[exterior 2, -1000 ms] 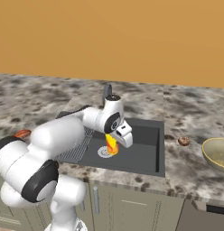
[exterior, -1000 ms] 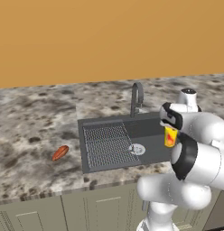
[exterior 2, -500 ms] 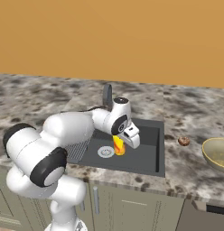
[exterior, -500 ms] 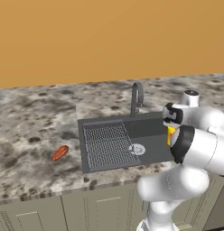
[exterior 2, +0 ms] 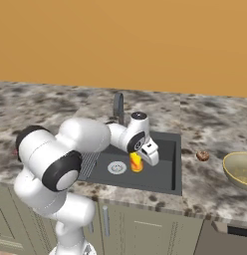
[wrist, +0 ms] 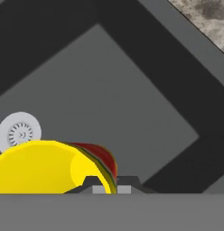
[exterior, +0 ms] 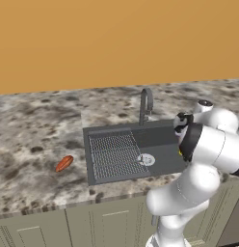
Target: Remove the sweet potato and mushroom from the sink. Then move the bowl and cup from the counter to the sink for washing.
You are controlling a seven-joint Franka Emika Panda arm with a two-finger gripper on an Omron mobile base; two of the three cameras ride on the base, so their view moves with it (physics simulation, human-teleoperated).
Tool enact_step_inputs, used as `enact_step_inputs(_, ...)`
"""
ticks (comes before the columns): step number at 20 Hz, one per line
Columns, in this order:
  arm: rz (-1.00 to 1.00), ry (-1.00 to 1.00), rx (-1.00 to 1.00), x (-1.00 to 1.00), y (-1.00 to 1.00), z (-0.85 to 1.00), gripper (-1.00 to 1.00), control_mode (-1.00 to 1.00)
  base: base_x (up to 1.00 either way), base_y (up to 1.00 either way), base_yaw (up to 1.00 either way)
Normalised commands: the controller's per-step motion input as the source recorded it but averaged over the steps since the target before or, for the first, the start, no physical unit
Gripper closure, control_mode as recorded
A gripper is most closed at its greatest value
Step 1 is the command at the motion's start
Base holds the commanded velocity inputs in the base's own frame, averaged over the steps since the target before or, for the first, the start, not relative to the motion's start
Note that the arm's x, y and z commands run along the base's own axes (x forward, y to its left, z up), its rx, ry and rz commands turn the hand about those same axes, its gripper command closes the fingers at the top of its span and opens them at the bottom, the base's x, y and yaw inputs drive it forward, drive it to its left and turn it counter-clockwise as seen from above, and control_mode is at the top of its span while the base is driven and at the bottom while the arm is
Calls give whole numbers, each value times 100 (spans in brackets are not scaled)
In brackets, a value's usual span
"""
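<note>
Though arm-hidden from the left, cup point(exterior 2: 136, 162) inside sink point(exterior 2: 170, 172).

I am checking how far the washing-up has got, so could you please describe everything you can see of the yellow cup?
The cup is small, bright yellow and cylindrical, with a red-orange mark on its side, smooth and glossy like plastic. The gripper is shut on its rim and holds it low inside the dark grey sink, just right of the round silver drain. In the hand view its open mouth shows. Whether its base touches the sink floor cannot be told.
</note>
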Motion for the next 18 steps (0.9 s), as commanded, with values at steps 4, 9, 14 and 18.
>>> enact_step_inputs(4, -9, 0, 0, 24, -10, -17, 100, -100, 0, 0, 0)
enact_step_inputs(9, -10, -2, 0, 24, -7, -17, 100, -100, 0, 0, 0)
enact_step_inputs(14, -13, -1, 0, 23, -7, -20, 100, -100, 0, 0, 0)
enact_step_inputs(18, -13, 0, 0, 20, -8, -24, 100, -100, 0, 0, 0)
